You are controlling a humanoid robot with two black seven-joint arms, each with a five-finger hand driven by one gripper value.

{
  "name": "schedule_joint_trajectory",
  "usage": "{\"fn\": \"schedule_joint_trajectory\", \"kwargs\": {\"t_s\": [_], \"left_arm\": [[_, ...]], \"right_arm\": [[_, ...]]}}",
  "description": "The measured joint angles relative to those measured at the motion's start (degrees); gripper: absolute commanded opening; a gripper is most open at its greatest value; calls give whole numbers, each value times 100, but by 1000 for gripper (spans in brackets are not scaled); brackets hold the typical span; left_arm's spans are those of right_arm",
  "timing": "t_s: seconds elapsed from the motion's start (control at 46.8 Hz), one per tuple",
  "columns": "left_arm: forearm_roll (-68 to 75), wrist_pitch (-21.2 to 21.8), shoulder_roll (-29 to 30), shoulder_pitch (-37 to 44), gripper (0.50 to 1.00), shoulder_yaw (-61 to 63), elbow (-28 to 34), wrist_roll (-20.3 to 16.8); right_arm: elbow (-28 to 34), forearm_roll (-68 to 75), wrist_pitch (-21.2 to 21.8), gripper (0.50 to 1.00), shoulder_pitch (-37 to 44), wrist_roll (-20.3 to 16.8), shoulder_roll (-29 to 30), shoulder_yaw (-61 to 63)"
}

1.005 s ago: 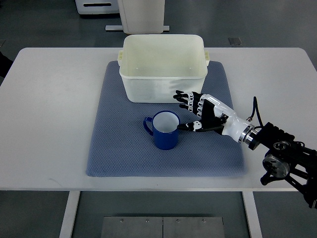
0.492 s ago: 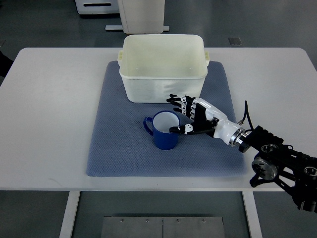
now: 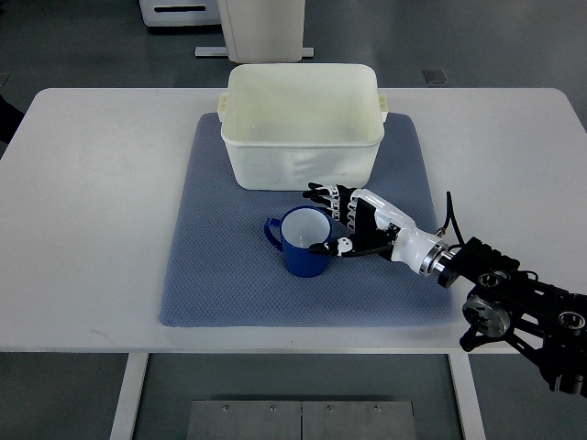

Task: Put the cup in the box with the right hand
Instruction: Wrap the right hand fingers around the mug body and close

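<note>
A blue cup (image 3: 301,247) with a white inside stands upright on the blue-grey mat (image 3: 215,266), its handle pointing left. Just behind it on the same mat is the white plastic box (image 3: 303,165), with nothing in it. My right hand (image 3: 321,219) reaches in from the lower right and is open against the cup's right side. Its thumb (image 3: 323,246) lies at the near rim and its fingers (image 3: 332,194) are spread past the far rim, between cup and box. I cannot tell whether they touch the cup. The left arm is out of sight.
The mat lies in the middle of a white table (image 3: 92,202). A white machine base (image 3: 261,27) stands on the floor beyond the table's far edge. A dark object (image 3: 5,115) shows at the left edge.
My right hand has slid left and slightly toward the cup, so thumb and fingers now flank its right side. Cup and box have not moved.
</note>
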Motion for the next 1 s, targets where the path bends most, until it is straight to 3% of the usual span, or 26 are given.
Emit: {"fn": "schedule_joint_trajectory", "kwargs": {"t_s": [1.005], "left_arm": [[0, 0, 0, 0, 1000, 0, 0, 0]], "right_arm": [[-319, -79, -91, 1000, 54, -7, 325, -134]]}}
